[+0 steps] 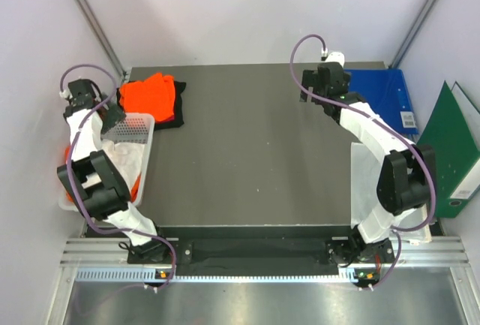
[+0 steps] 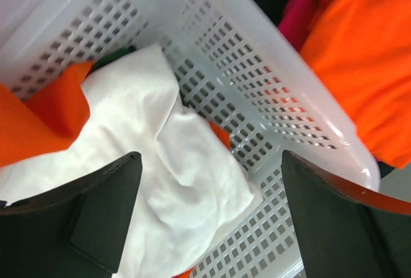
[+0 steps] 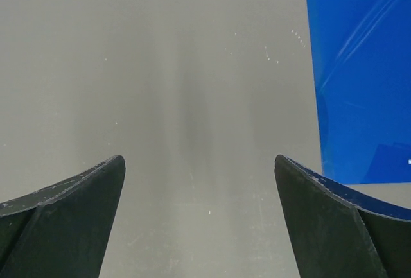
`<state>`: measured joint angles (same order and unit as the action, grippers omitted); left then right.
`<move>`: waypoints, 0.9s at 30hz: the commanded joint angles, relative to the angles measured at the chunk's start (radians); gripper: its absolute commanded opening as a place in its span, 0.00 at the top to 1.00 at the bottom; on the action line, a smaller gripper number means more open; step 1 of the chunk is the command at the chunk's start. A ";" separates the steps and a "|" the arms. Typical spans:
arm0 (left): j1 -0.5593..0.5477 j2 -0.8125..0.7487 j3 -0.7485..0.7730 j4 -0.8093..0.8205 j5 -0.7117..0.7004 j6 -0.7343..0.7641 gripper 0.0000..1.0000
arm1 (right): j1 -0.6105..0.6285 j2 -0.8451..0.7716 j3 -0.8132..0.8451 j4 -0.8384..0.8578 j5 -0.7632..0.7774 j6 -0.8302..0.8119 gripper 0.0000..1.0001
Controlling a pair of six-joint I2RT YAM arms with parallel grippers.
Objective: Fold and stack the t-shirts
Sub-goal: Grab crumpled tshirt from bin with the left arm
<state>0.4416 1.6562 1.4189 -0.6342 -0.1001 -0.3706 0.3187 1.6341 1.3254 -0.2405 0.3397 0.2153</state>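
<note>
A white mesh basket [image 1: 142, 126] at the table's left edge holds a crumpled white shirt [image 2: 173, 162] with a dark green bit [image 2: 115, 54] and an orange shirt [image 2: 38, 117]. My left gripper [image 1: 114, 118] hangs open and empty just above the basket's far end; in the left wrist view [image 2: 210, 156] its jaws straddle the white cloth without touching it. A folded orange shirt [image 1: 152, 94] lies on dark and pink cloth on the table beyond the basket, and shows in the left wrist view [image 2: 359, 53]. My right gripper [image 1: 309, 88] is open and empty over bare table [image 3: 198, 159].
A blue folder [image 1: 386, 92] lies at the back right, its edge in the right wrist view [image 3: 359, 72]. A green folder [image 1: 454, 152] leans at the right wall. A white flat sheet [image 1: 365, 182] lies under the right arm. The grey table top [image 1: 255, 152] spans the middle.
</note>
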 commanded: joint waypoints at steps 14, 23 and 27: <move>-0.003 0.135 -0.107 -0.114 -0.003 -0.059 0.37 | 0.016 0.092 0.124 -0.080 -0.005 0.032 0.00; -0.004 0.045 -0.095 -0.125 -0.052 -0.063 1.00 | 0.016 0.095 0.104 -0.086 -0.014 0.039 0.00; -0.004 -0.068 -0.031 -0.133 -0.092 -0.057 1.00 | 0.016 0.098 0.100 -0.085 -0.027 0.041 0.00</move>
<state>0.4366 1.7489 1.3079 -0.7547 -0.1242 -0.4252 0.3187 1.7287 1.3972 -0.3309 0.3290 0.2409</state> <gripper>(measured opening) 0.026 0.995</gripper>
